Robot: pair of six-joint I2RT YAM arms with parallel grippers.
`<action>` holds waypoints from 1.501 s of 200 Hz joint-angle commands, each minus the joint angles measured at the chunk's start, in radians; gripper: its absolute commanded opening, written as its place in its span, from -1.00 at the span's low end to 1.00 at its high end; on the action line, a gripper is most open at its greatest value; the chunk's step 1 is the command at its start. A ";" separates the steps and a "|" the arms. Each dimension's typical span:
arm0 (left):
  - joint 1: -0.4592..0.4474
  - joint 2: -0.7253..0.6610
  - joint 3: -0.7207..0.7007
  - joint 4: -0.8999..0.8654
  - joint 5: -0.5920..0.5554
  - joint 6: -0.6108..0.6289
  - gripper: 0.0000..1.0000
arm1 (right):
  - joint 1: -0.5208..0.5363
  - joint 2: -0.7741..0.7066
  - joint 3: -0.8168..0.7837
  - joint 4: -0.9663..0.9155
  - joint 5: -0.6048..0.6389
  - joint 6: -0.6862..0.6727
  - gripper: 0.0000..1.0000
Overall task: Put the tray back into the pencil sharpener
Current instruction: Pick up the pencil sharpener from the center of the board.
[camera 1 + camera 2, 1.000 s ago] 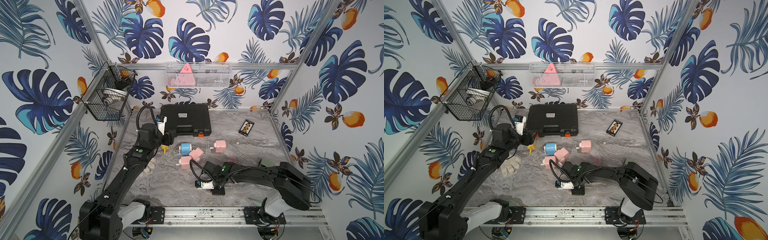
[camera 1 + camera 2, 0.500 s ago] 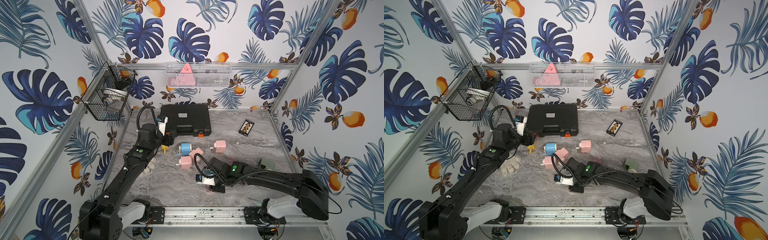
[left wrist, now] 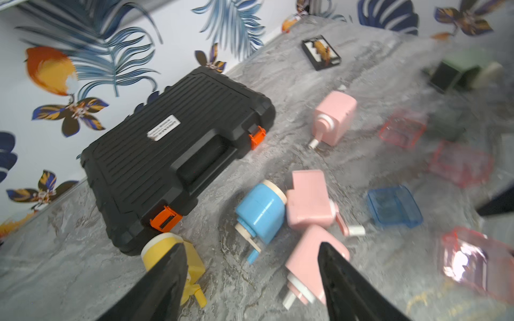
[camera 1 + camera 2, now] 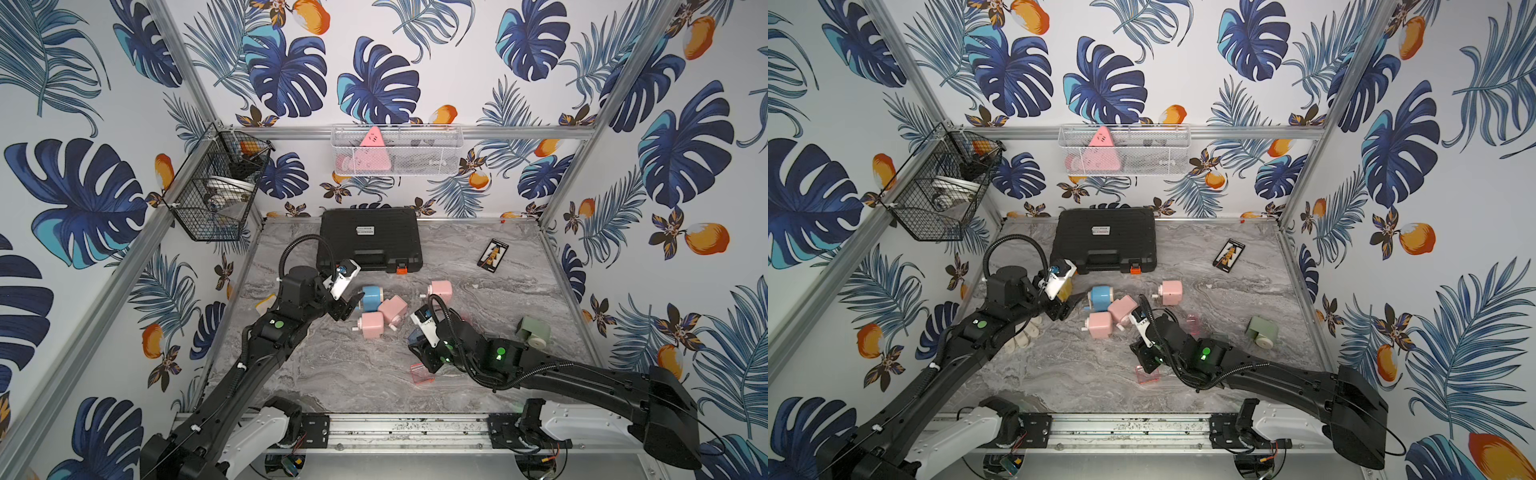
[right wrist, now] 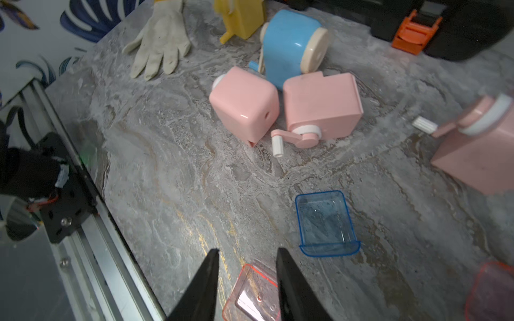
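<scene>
My right gripper (image 5: 246,266) is open and hovers near the table's front. A clear pink tray (image 5: 250,294) lies flat on the table just below its fingers, and I see it in both top views (image 4: 422,374) (image 4: 1148,374). A clear blue tray (image 5: 322,222) lies just beyond it. A blue pencil sharpener (image 4: 369,298) lies on its side among three pink sharpeners (image 4: 392,309) (image 4: 372,325) (image 4: 440,291). My left gripper (image 3: 250,244) (image 4: 349,305) is open and empty, just left of the blue sharpener (image 3: 261,211), with a yellow sharpener (image 3: 194,264) by one finger.
A black case (image 4: 370,239) lies at the back, with a small card (image 4: 493,255) to its right. A green sharpener (image 4: 534,330) sits at the right. More pink trays (image 3: 403,130) (image 3: 459,164) lie between it and the sharpeners. A white glove (image 4: 1025,332) lies under the left arm.
The right gripper's jaws have parted and its arm has risen. The pink tray now shows on the table below its fingers. The left gripper opened slightly wider.
</scene>
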 commanded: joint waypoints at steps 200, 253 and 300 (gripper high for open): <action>-0.164 0.456 0.295 -0.476 -0.028 0.456 0.76 | -0.016 -0.278 -0.202 0.065 0.118 0.237 -0.20; -0.164 0.534 0.294 -0.420 -0.033 0.443 0.77 | -0.017 -0.278 -0.212 0.071 0.100 0.236 -0.20; -0.163 0.599 0.302 -0.395 -0.051 0.435 0.77 | -0.016 -0.267 -0.217 0.073 0.085 0.241 -0.20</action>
